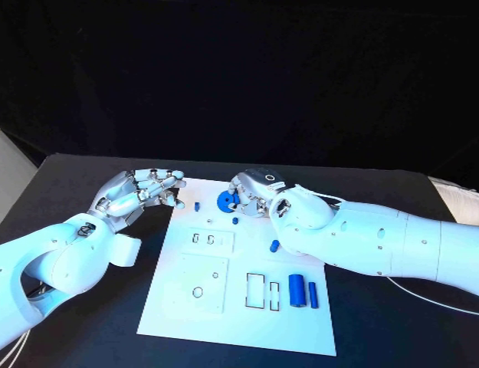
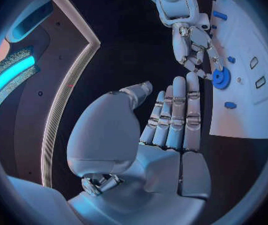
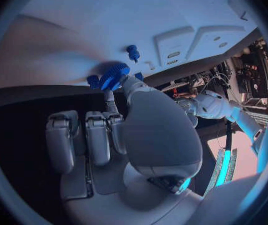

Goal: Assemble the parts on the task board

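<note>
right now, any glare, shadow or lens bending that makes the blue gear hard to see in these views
Head view: even bluish light, the gear partly hidden by the right hand. Left wrist view: fisheye bends the task board edge, gear clear. Right wrist view: gear sharp, a soft shadow beside it on the board.

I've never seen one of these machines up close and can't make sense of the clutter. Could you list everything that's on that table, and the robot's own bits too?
Table: one, black, under everything.
Task board: one, white plate, middle of the table, with raised blocks and cut-out slots.
Gear: one, blue, round and toothed, at the board's far end, touched by the right hand's fingers.
Small peg: one, blue, on the far part of the board, left of the gear.
Small part: one, blue, mid-board beside the right forearm.
Cylinder: one, blue, lying near the board's right edge.
Thin bar: one, blue, right of the cylinder.
Left hand: one, silver, holding nothing, at the board's far left corner.
Right hand: one, silver, at the gear.
</note>
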